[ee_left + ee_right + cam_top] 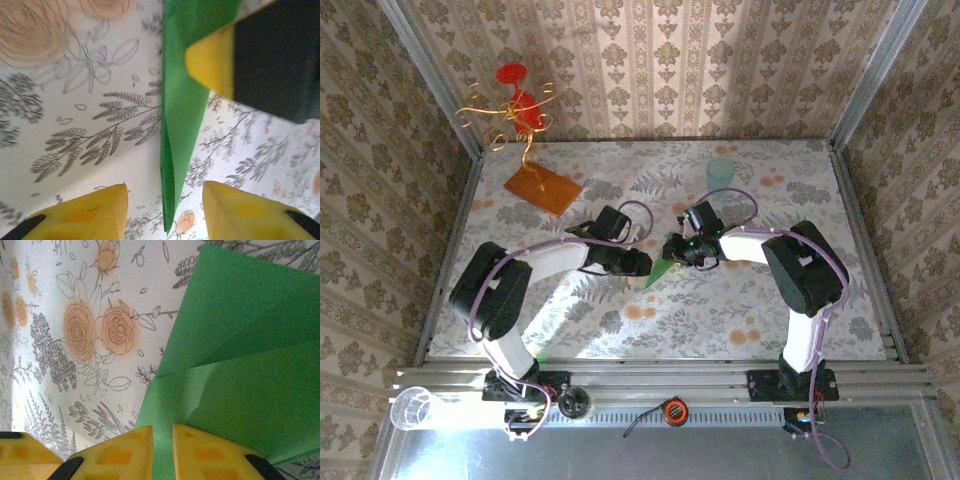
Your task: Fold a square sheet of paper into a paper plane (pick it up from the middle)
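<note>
The plane (657, 271) is at mid-table between the two grippers, its tip pointing toward the near left. It is smooth green paper folded into a narrow dart with sharp creases. In the left wrist view it stands edge-on, and I cannot tell whether it touches the cloth.

The right gripper (162, 440) is part open at the plane, its yellow fingers (125, 452) nearly together with a thin strip of green showing between them. The left gripper (164, 192) has its fingers (95, 212) spread apart. The plane runs down the gap between them and touches neither pad.

The table (720, 320) wears a floral cloth, and papered walls close it in on the left, far and right sides. A metal rail (660, 375) runs along its near edge. Bare cloth lies between the grippers and the rail, and more toward the right wall.

An orange-brown board (542, 188), flat and rectangular, lies far left with a curly wire ornament (515, 105) rising from it, well apart from the plane. A pale blue cup (720, 172) stands upright at the far side. I cannot tell what is in it.
</note>
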`<state>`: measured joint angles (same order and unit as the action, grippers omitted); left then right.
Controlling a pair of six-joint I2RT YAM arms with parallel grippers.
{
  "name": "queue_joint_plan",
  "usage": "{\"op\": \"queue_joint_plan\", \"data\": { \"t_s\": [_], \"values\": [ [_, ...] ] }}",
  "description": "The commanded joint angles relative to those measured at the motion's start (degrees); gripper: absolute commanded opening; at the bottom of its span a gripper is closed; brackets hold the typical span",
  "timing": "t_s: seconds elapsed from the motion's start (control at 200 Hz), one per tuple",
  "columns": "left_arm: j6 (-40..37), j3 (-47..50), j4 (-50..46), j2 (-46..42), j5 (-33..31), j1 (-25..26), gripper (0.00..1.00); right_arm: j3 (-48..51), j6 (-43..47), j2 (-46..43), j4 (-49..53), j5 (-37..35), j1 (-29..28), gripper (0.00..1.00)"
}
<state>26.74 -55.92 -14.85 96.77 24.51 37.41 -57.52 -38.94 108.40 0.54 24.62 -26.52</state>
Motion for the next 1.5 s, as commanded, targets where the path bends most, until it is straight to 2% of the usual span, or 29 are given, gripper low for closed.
{"op": "queue_joint_plan", "data": {
  "t_s": [0.0,0.105,0.24,0.395,1.145,1.495],
  "values": [
    [-0.8,-0.1,-0.3,-2.6,0.5,-0.1,0.45,0.2,1.0,1.5,3.5,2.6,-0.8,0.21],
    [0.6,-0.6,3.7,-1.1,3.2,1.1,0.39,0.5,0.3,1.4,2.8,3.0,-1.2,0.21],
    [2.7,-1.8,7.4,3.1,5.6,2.6,0.26,0.5,-0.2,1.6,2.5,2.7,-1.3,0.19],
    [4.3,-1.8,9.4,5.6,6.3,3.1,0.18,0.2,-0.3,1.7,3.2,1.9,-1.2,0.17],
    [3.8,-0.8,7.4,8.9,3.0,3.1,0.11,-0.9,-3.2,2.0,3.8,0.2,-0.7,0.14],
    [3.1,-0.7,6.3,9.8,1.7,3.0,0.1,-1.1,-2.8,-0.6,1.0,2.4,-0.6,0.15]
  ]
}}
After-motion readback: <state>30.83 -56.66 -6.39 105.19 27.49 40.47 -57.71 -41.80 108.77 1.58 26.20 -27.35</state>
